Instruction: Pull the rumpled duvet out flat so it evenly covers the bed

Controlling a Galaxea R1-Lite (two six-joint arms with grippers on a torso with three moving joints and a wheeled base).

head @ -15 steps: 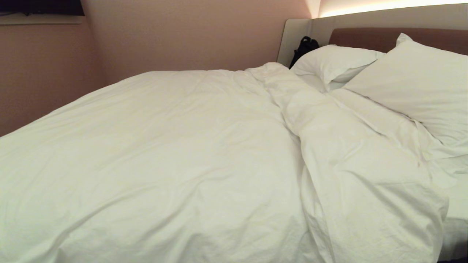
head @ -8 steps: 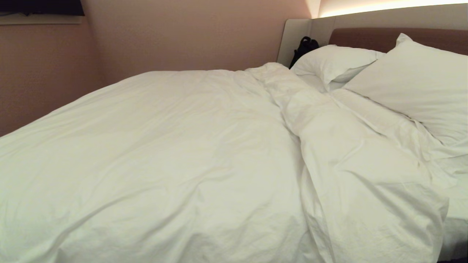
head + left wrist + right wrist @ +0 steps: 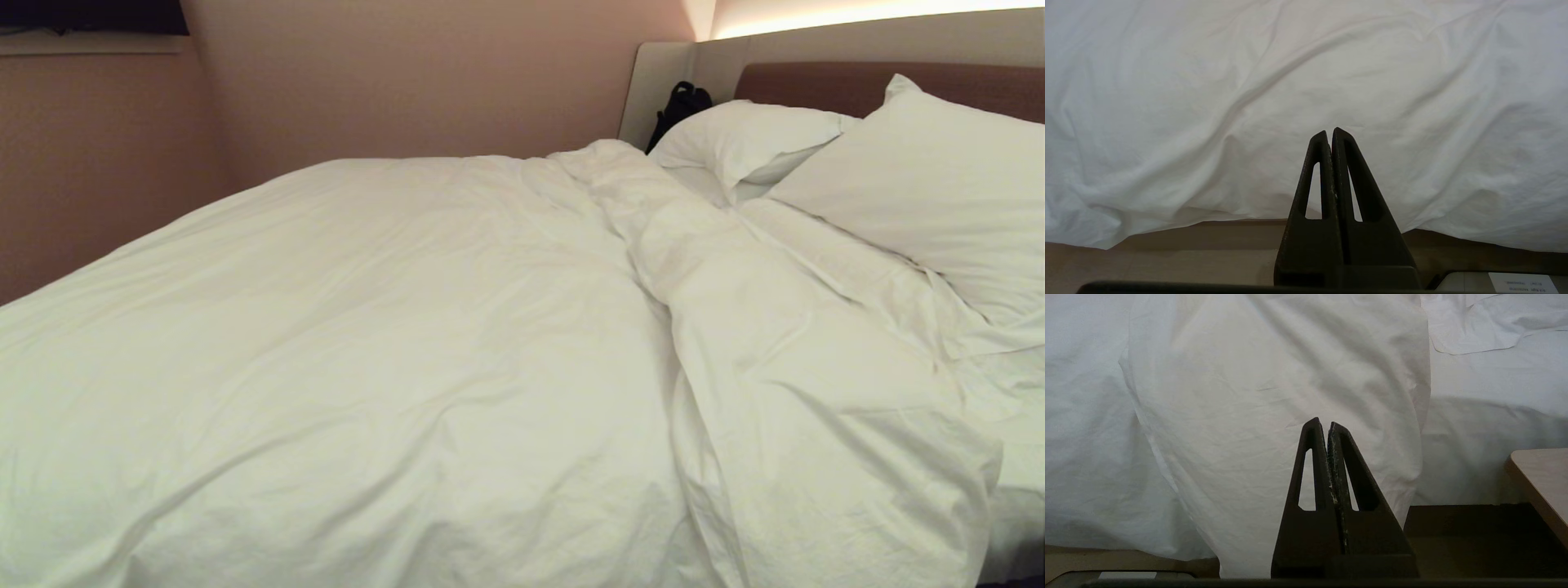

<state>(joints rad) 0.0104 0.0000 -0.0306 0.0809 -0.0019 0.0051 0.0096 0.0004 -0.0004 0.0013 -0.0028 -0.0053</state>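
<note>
The white duvet [image 3: 392,351] lies spread over most of the bed, with a thick rumpled fold [image 3: 784,367] running from the far side toward the near right corner. Beside that fold the white sheet of the bed [image 3: 1016,490] shows. The brown headboard [image 3: 816,82] stands at the far right. Neither arm appears in the head view. My left gripper [image 3: 1329,132] is shut and empty, level with the duvet's hanging edge [image 3: 1208,179]. My right gripper [image 3: 1323,424] is shut and empty in front of the hanging fold [image 3: 1274,396].
Two white pillows [image 3: 939,180] [image 3: 743,135] lean at the headboard, with a black object [image 3: 678,106] behind them. A pink wall [image 3: 408,73] runs along the far side. A light wooden tabletop corner [image 3: 1541,477] sits close to the bed's side. Brown floor [image 3: 1147,253] lies below the duvet.
</note>
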